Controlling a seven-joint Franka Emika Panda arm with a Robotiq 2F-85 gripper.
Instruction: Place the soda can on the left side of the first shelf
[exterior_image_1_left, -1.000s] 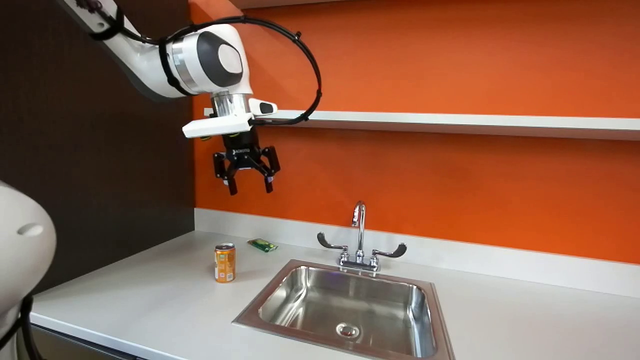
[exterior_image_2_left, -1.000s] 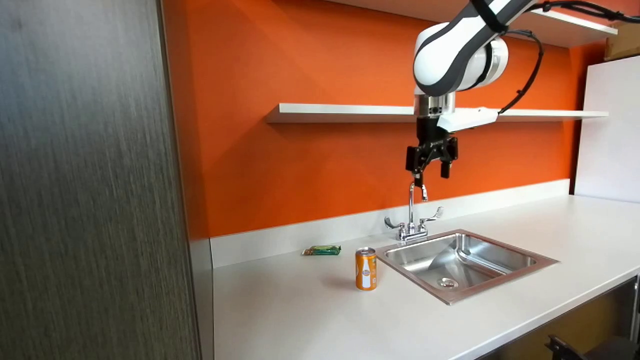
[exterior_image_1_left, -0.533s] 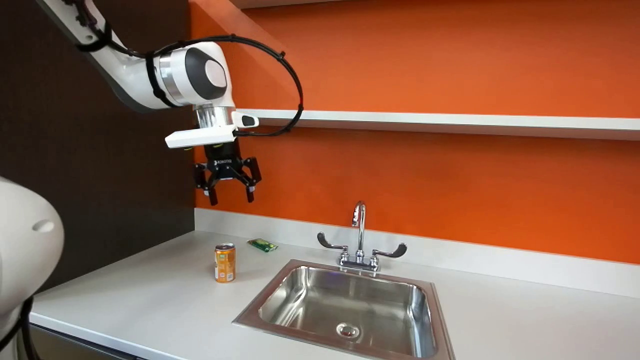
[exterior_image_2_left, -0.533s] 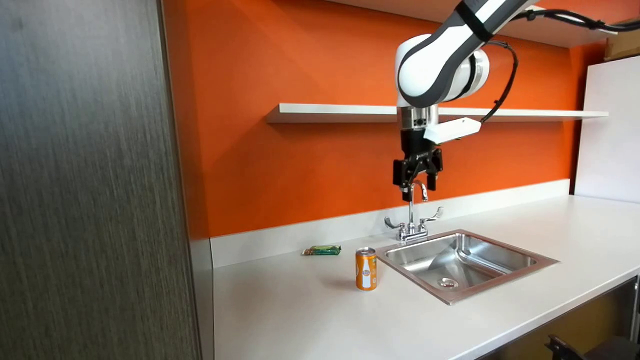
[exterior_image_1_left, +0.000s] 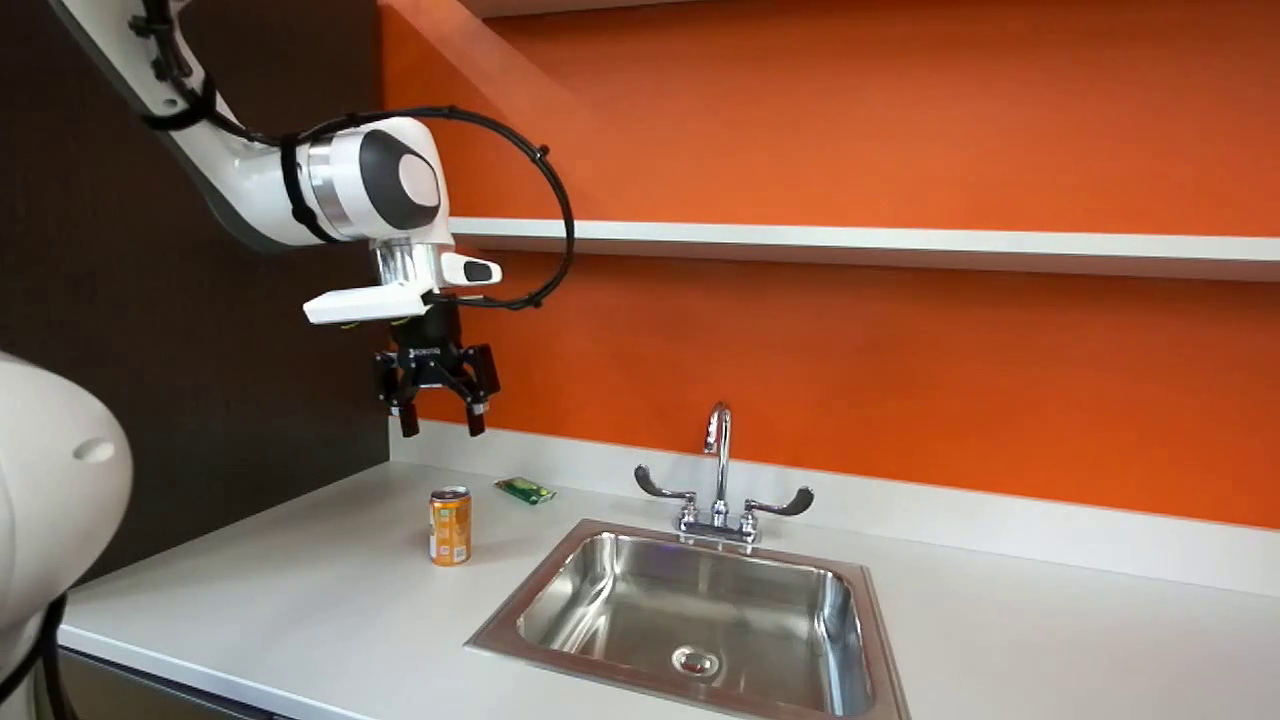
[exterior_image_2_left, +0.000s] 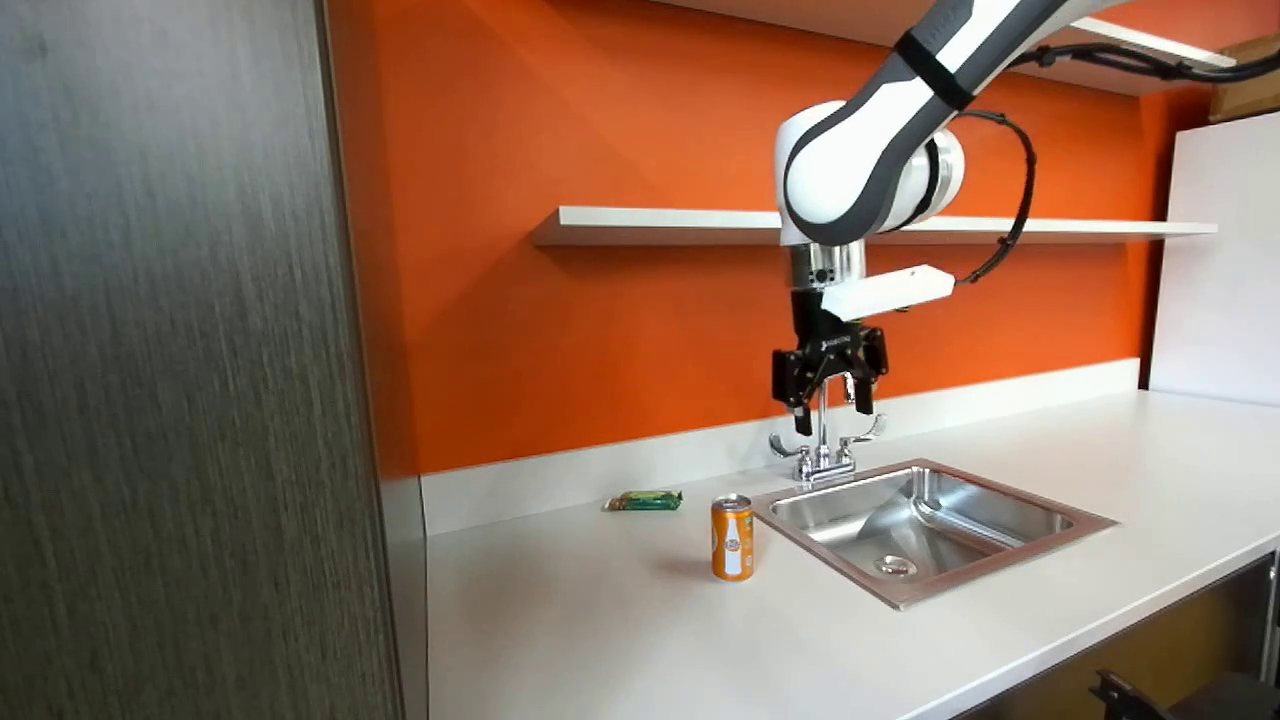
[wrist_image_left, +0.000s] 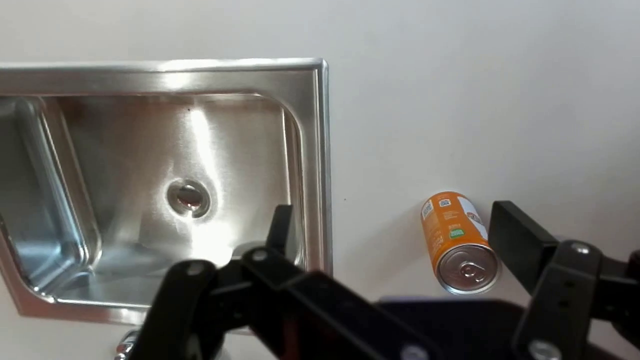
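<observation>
The soda can (exterior_image_1_left: 450, 528) is orange with a silver top and stands upright on the white countertop, left of the sink in an exterior view. It also shows in an exterior view (exterior_image_2_left: 732, 540) and in the wrist view (wrist_image_left: 452, 225). My gripper (exterior_image_1_left: 443, 422) is open and empty, in the air above the counter, higher than the can; it also shows in an exterior view (exterior_image_2_left: 833, 415). In the wrist view the can appears between the open fingers (wrist_image_left: 395, 225), close to the right finger. The first shelf (exterior_image_1_left: 800, 235) is a long white board on the orange wall, also seen in an exterior view (exterior_image_2_left: 680, 218).
A steel sink (exterior_image_1_left: 880, 640) with a faucet (exterior_image_1_left: 720, 460) is set in the countertop (exterior_image_1_left: 300, 600) beside the can. A small green packet (exterior_image_1_left: 525, 490) lies near the backsplash. A dark side panel (exterior_image_2_left: 190, 400) bounds the counter's end. A higher shelf (exterior_image_2_left: 1150, 40) hangs above.
My gripper has come down and, in both exterior views, moved left, closer to the can. It has stayed open. The can and the packet have not moved.
</observation>
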